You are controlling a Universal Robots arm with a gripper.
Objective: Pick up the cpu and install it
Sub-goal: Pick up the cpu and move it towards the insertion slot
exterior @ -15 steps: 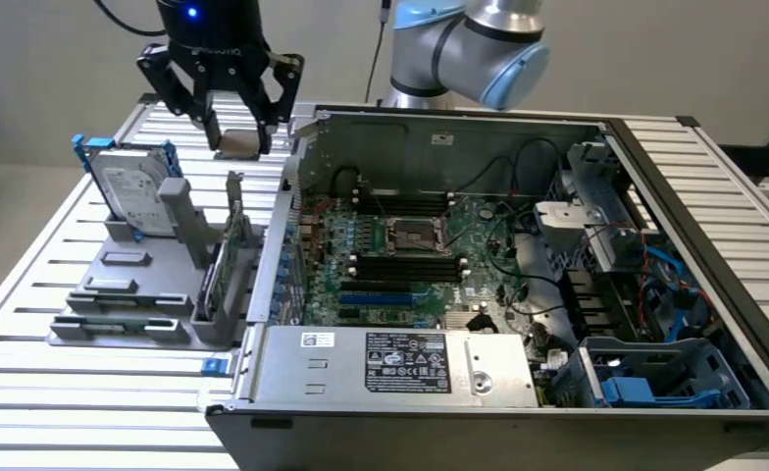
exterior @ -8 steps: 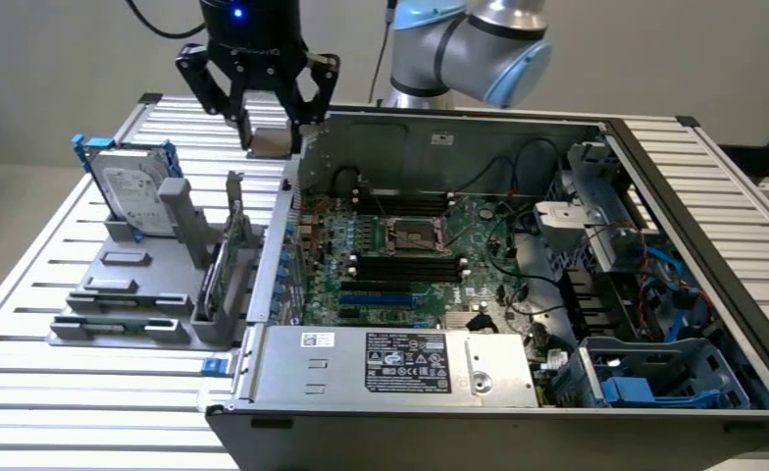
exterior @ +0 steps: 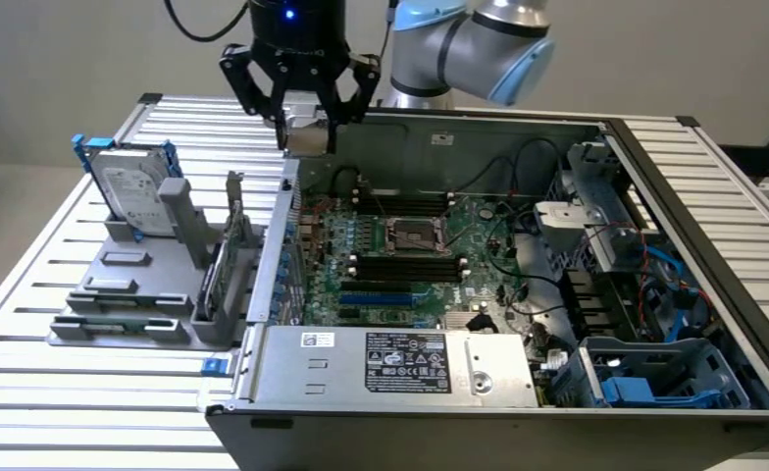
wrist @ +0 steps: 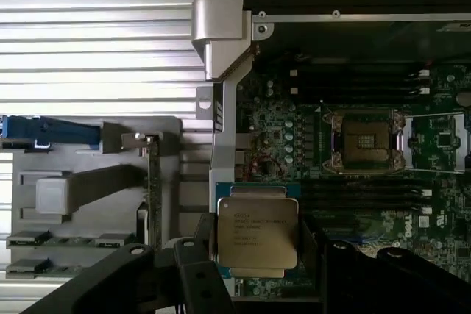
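Observation:
The cpu point(wrist: 257, 233), a small flat square chip with a dull silver top and printed text, hangs between my gripper's point(wrist: 259, 259) dark fingers point(wrist: 193, 262). In the exterior view the gripper point(exterior: 309, 132) is high over the back left corner of the open computer case point(exterior: 398, 407), shut on the cpu point(exterior: 309, 139). The dark square socket point(exterior: 411, 235) with its metal frame lies open on the motherboard, below and to the exterior view's right of the gripper. The wrist view shows the socket point(wrist: 366, 141) apart from the held chip.
A grey fixture point(exterior: 123, 294) on the slatted table holds an upright silver hard drive point(exterior: 136, 191) with a blue bracket. The case's left wall point(exterior: 280, 255) stands between fixture and motherboard. Cables, a power supply point(exterior: 411, 361) and drive cages point(exterior: 659, 378) crowd the case.

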